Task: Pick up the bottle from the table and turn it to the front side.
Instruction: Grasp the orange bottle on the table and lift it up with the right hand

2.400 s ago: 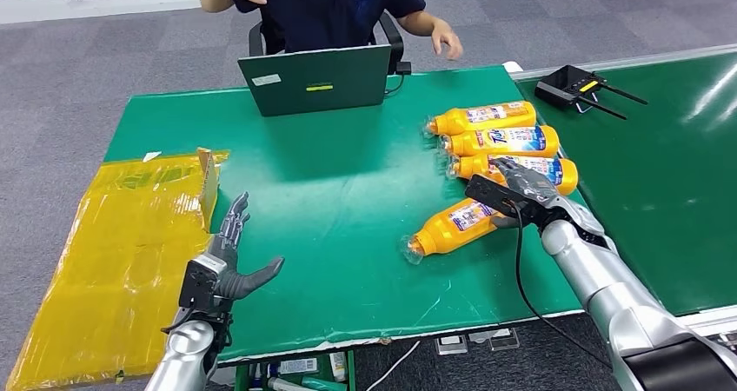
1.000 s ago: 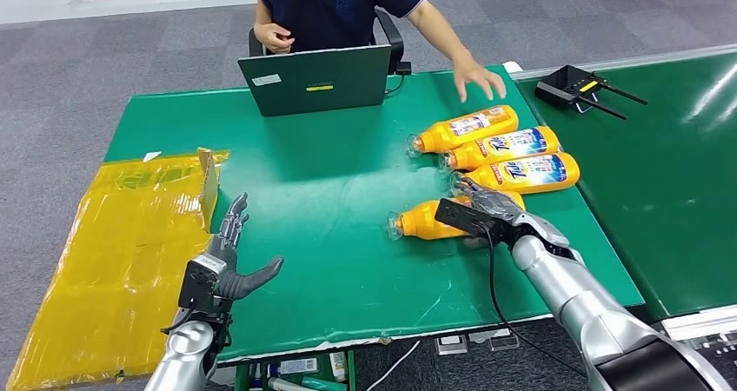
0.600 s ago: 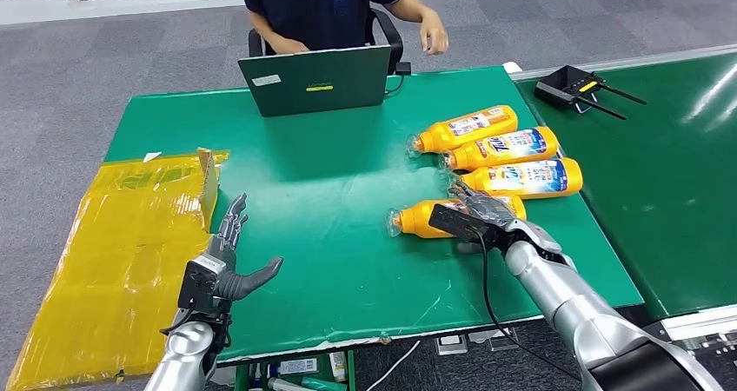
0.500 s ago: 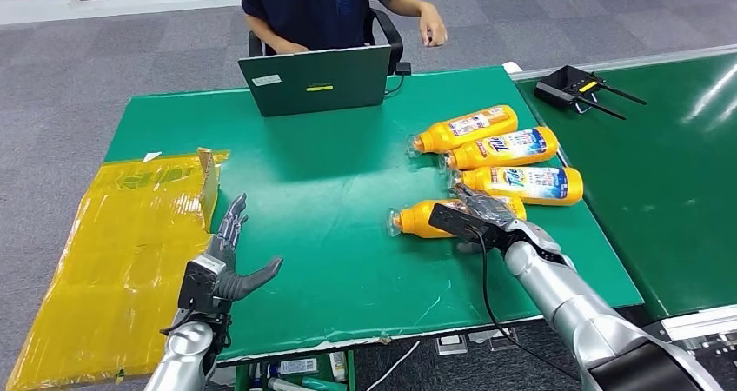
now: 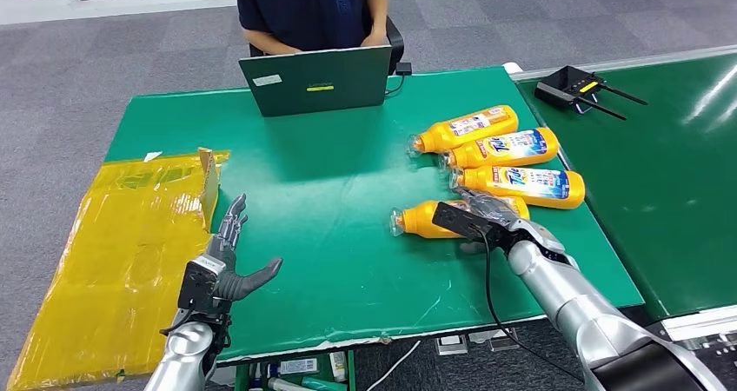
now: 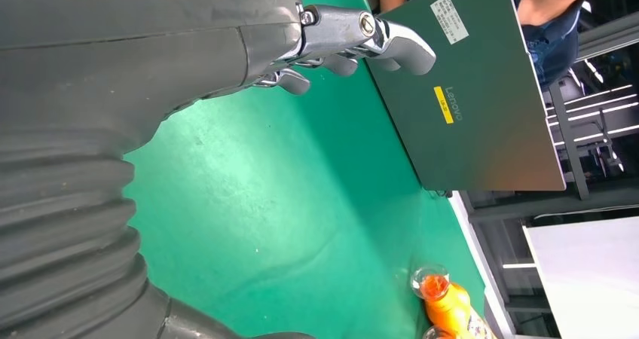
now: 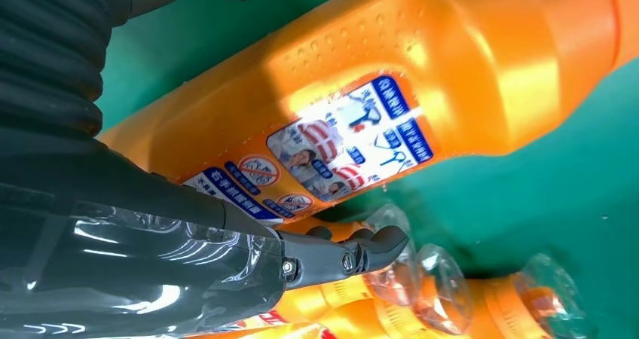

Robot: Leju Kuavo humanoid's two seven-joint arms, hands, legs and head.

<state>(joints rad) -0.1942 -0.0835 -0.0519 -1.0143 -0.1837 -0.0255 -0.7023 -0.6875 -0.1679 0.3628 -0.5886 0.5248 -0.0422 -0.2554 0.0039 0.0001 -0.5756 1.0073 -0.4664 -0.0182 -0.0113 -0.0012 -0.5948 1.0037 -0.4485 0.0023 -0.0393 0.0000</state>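
Orange plastic, the bottle (image 5: 426,219) lies on its side on the green worktop (image 5: 348,191), at four o'clock from centre. The right hand (image 5: 487,213) covers it; grip unclear. The left hand (image 5: 228,265) is spread, empty. Risk: smooth round plastic could roll into the three neighbouring bottles (image 5: 504,148).

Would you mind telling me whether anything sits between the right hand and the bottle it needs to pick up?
Nothing visible does. The right hand is already over the nearest bottle, which lies on its side on the green table. The three other bottles lie just beyond it, close enough to crowd a lift.
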